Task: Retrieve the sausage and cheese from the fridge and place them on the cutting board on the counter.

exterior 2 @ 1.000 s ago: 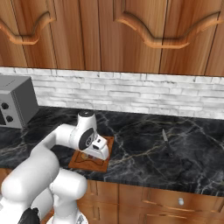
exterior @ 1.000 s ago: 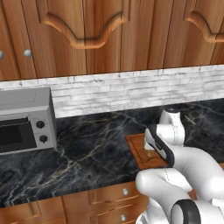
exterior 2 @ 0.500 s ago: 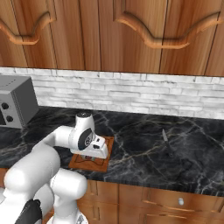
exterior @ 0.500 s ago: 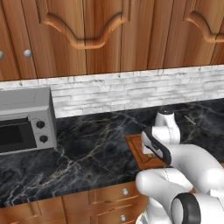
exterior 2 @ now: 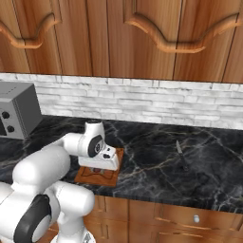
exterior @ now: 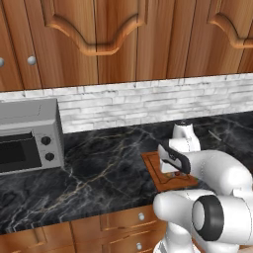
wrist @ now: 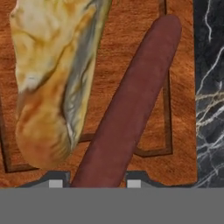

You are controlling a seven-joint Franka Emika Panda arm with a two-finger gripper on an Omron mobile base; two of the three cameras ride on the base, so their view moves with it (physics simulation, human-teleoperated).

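The reddish-brown cutting board [wrist: 114,65] lies on the black marble counter [exterior: 99,173]. In the hand view the yellowish cheese [wrist: 52,78] rests on the board's left part. Beside it the dark red-brown sausage [wrist: 131,105] runs diagonally from between my fingertips toward the board's right edge. My gripper [wrist: 94,183] is shut on the sausage's near end, low over the board. In the base views the hand covers much of the board [exterior: 153,170] [exterior 2: 102,179], with the gripper [exterior: 175,172] [exterior 2: 98,168] pointing down at it.
A grey toaster oven [exterior: 27,136] [exterior 2: 14,116] stands at the left of the counter. A knife [exterior 2: 181,154] lies on the marble to the right of the board. Wooden cabinets hang above, and drawers with round knobs [exterior: 142,216] sit below the counter's front edge.
The hand has shifted slightly over the board and the wrist has turned a little. The board and toaster oven have not moved.
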